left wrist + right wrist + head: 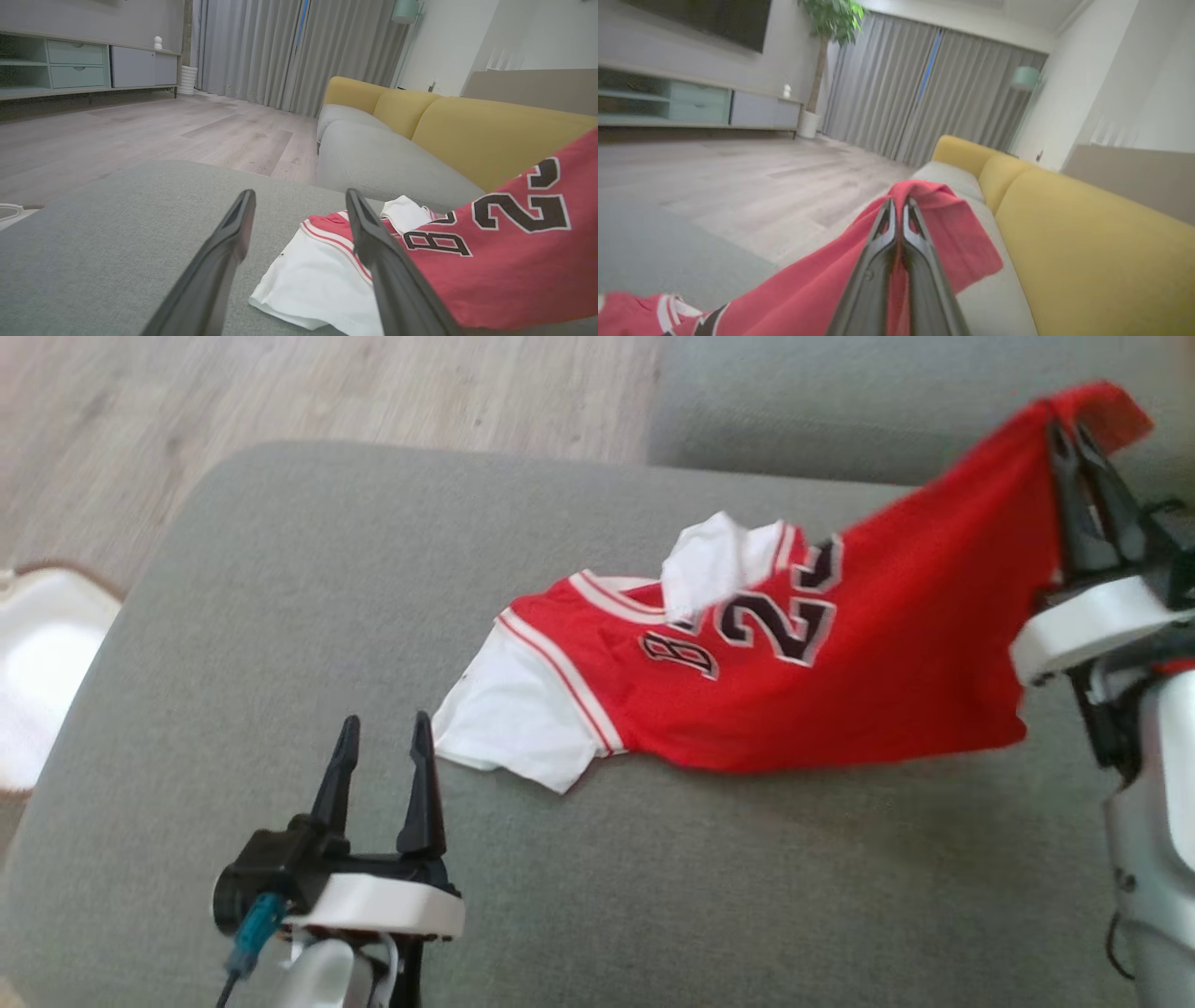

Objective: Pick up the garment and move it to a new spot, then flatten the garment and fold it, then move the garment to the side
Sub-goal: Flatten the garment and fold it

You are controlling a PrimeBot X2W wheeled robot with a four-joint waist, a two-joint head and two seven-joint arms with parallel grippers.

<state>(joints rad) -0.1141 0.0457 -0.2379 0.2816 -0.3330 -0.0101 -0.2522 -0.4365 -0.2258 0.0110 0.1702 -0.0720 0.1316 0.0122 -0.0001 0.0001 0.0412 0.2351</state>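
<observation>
Garment (868, 681) lengthwise left-to-right, hem high at right, sleeves leftward

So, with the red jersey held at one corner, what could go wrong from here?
1. The right end effector pinches only a small corner of the jersey, so the cloth may slip out when pulled.
2. The rest lies on the grey cushion with one white sleeve folded over; dragging could bunch it more.
3. The open left end effector stands close to the other sleeve and might snag it.
</observation>
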